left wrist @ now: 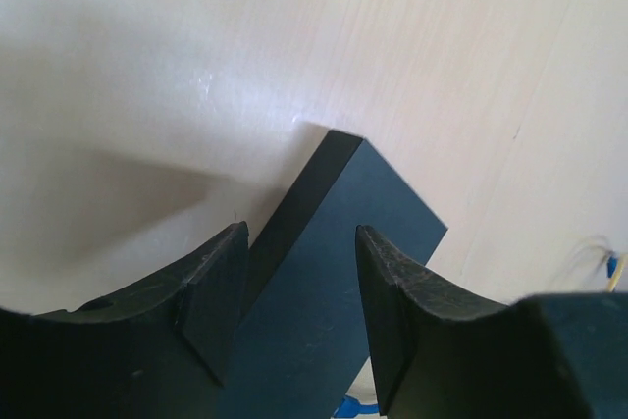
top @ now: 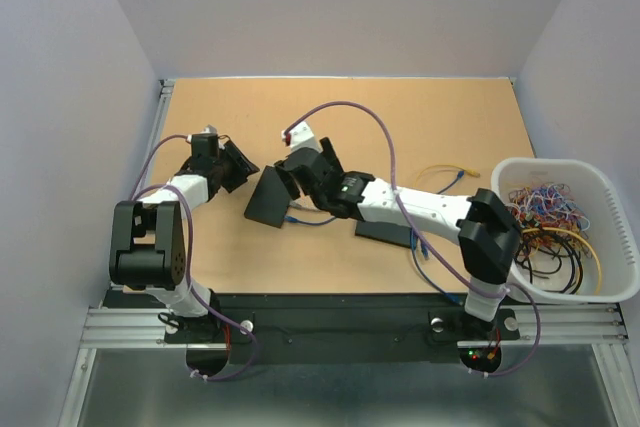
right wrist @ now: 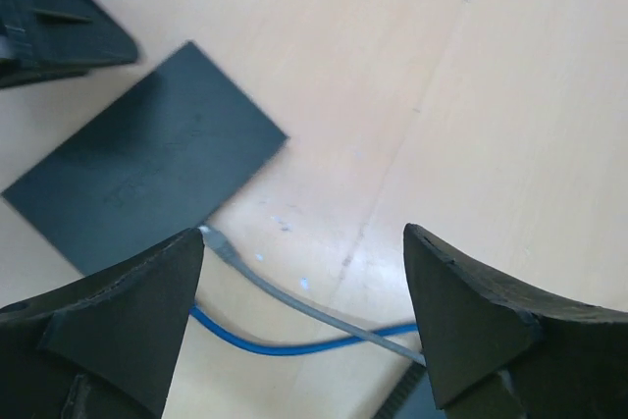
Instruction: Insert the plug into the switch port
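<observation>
Left of the middle of the table point(top: 420, 117): we see the switch point(top: 268, 202), a dark flat box, lying between the two grippers. From above it reads as a wedge, so it may be tilted, but we cannot tell for sure.
Plug: in the right wrist view the plug point(right wrist: 210, 236), small and pale, sits right against the near edge of the switch. We cannot tell whether it is seated in a port.
Grey cable: the grey cable point(right wrist: 314, 306) runs from the plug across the table toward the lower right of that view.
Blue cable: the blue cable point(right wrist: 294, 345) lies in a shallow curve just beside the grey one, and the two cross near the right finger.
Right gripper: we see the right gripper point(right wrist: 304, 242) with its fingers spread wide and nothing between them. It hangs over the plug and both cables, just to the right of the switch.
Left gripper: the left gripper point(left wrist: 299, 237) has its fingers parted. A corner of the switch shows between and beneath them, and we cannot tell whether either pad touches it.
Flat black piece: a flat black piece point(top: 385, 234) lies on the table under the right arm.
Yellow cable: a yellow cable point(top: 445, 171) lies loose, well right of the switch.
Basket: a white basket point(top: 550, 163) stands at the table's right edge, full of loose cables point(top: 545, 212).
</observation>
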Robot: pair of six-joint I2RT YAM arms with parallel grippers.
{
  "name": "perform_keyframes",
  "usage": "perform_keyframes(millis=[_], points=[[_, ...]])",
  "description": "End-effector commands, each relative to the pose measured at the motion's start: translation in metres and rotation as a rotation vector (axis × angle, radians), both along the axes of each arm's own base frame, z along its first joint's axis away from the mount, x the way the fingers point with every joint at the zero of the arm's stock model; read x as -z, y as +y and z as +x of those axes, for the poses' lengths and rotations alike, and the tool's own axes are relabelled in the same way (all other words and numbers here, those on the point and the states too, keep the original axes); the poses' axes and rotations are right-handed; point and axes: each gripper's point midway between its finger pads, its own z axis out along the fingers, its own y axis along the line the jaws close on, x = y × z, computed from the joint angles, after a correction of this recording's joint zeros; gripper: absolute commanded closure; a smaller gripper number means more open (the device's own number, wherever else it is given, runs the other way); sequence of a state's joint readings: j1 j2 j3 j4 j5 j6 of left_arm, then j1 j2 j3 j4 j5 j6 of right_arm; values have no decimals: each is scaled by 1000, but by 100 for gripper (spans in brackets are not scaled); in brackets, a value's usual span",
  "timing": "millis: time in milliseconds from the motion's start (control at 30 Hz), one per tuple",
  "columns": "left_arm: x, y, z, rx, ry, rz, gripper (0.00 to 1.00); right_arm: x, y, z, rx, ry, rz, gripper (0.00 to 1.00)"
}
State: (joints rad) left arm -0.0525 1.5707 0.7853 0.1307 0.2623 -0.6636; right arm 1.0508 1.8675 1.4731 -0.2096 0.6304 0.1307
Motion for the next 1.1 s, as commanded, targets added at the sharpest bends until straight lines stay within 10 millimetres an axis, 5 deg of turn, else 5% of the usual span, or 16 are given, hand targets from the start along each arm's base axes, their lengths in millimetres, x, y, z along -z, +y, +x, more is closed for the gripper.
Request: perform_keyframes(millis=[0, 67, 133, 333, 667, 1067], points=[[-47, 9, 16, -17, -102, -9, 41, -16, -69, 27, 238, -10, 72, 13], [-57, 12, 15, -23, -132, 7, 40, -30, -118, 46, 361, 2, 161, 13], [-59, 13, 11, -24, -143, 14, 40, -17, -168, 58, 464, 57, 216, 14], [-86, 2, -3, 31, -208, -17, 40, 5, -250, 74, 647, 135, 293, 14], [-152, 5, -43, 151, -301, 104, 39, 70, -292, 100, 794, 283, 288, 17], [-136, 23, -58, 161, -283, 221, 39, 102, -318, 102, 877, 335, 263, 19]])
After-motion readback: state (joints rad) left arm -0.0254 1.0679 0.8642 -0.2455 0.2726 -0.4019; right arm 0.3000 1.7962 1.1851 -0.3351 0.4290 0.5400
